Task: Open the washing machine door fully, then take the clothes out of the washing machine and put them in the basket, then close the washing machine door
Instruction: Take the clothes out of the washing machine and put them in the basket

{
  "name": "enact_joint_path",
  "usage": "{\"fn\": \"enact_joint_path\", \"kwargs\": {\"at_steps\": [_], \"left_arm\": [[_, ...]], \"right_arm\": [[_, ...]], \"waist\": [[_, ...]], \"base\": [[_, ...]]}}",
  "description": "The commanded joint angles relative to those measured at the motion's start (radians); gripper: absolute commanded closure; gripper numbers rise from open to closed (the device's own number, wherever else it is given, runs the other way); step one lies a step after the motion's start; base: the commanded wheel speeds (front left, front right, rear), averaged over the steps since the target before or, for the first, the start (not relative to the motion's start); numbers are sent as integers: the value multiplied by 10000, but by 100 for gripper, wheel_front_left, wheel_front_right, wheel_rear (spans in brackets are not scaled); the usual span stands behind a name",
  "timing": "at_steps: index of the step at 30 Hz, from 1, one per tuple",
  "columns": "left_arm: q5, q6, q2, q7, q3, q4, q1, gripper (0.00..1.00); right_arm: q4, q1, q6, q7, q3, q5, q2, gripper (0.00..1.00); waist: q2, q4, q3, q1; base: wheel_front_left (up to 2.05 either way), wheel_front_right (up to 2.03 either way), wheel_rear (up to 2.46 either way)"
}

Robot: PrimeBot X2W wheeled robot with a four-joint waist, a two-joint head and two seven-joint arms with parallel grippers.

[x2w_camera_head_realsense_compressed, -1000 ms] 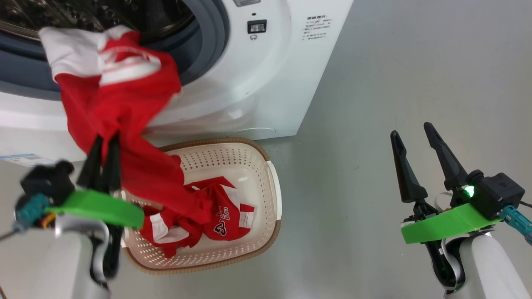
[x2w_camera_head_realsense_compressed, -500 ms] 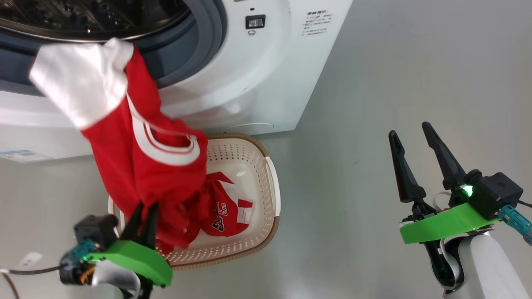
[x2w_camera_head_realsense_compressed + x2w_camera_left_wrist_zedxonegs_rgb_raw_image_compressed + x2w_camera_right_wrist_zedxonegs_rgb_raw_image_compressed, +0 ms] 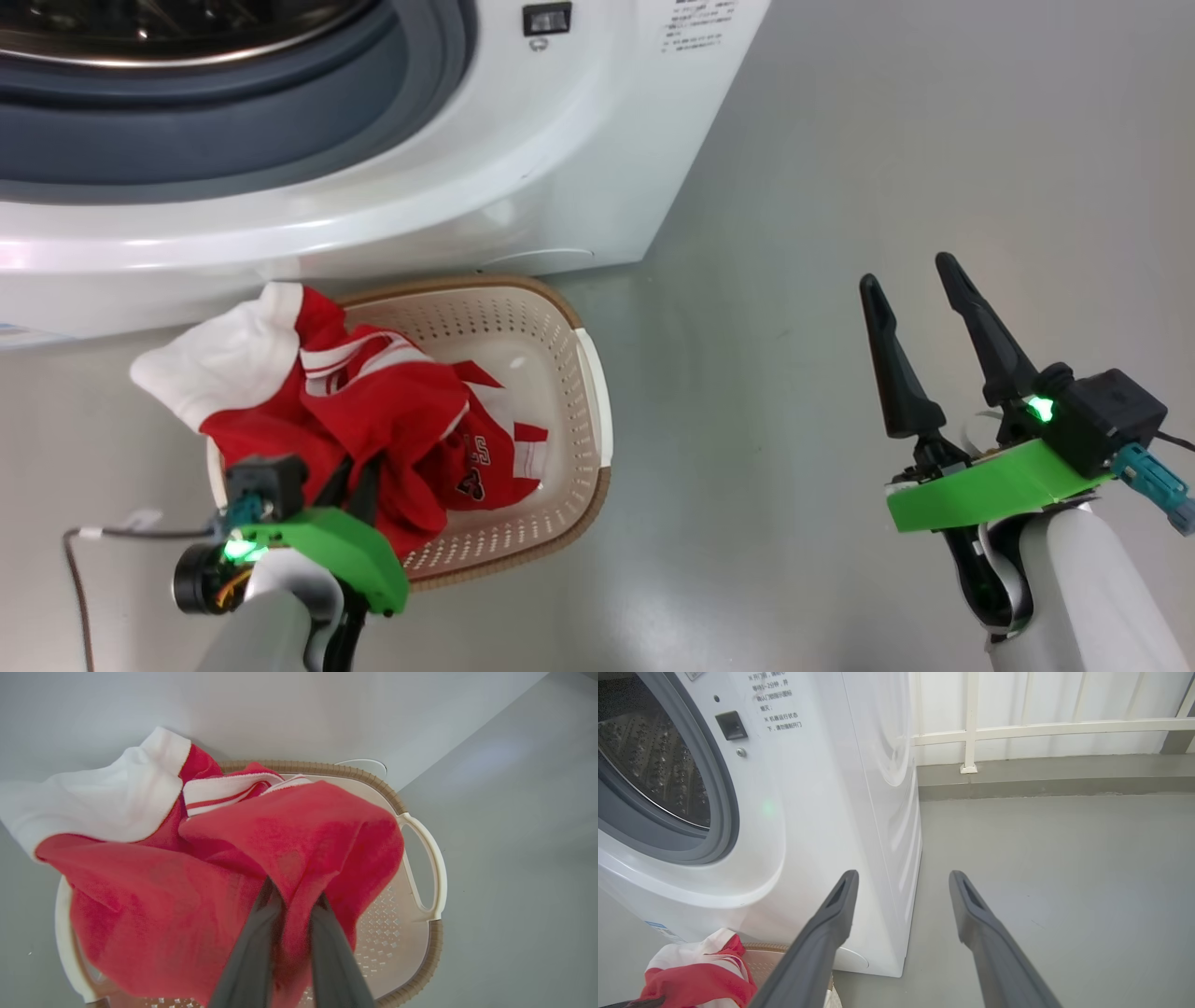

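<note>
Head view, looking down at a grey floor [image 3: 840, 187] in front of a white washing machine [image 3: 560, 187]. At the far left edge, a sliver of a blue label [image 3: 9, 331] sits low on the machine's front; its print is too small to read.

At lower left, the left gripper [image 3: 355, 478] is clamped on a bunch of red clothes [image 3: 392, 411] with white striped trim. They lie heaped over the left half of the cream basket [image 3: 523, 285], which stands on the floor just in front of the machine. A white cloth [image 3: 219, 359] spills over the basket's left rim. White outlined letters on a red jersey [image 3: 471, 467] inside the basket are upside down and partly folded, so they cannot be read.

Across the top, the grey gasket [image 3: 233, 112] frames the open drum [image 3: 140, 19]. To its right are a black latch socket [image 3: 547, 17] and a small printed Chinese notice [image 3: 691, 23].

At right, the right gripper [image 3: 906, 271] hangs over bare floor, fingers spread wide and holding nothing.

A second ago the red clothes trailed from the drum mouth. They are now clear of it and lowered onto the basket, and the left gripper has dropped with them. The camera has tipped downward. The right gripper is unchanged.
</note>
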Motion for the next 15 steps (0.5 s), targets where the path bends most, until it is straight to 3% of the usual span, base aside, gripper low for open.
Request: {"fn": "enact_joint_path", "kwargs": {"at_steps": [1,10,15], "left_arm": [[64,-179,101,-162,131,622,-467,100],[-63,-546,-184,58,-620,3709,-1990,100],[-393,-578,-294,331,-1107,4292,-2435,100]], "right_arm": [[-251,-116,16,-48,254,95,59,0],[-246,-437,16,-48,357,129,228,0],[-250,-591,16,-48,454,144,321,0]], "waist": [[0,-130,192,0],[0,-552,713,0],[0,-781,985,0]], "base": [[0,0,0],[0,0,0],[0,0,0]]}}
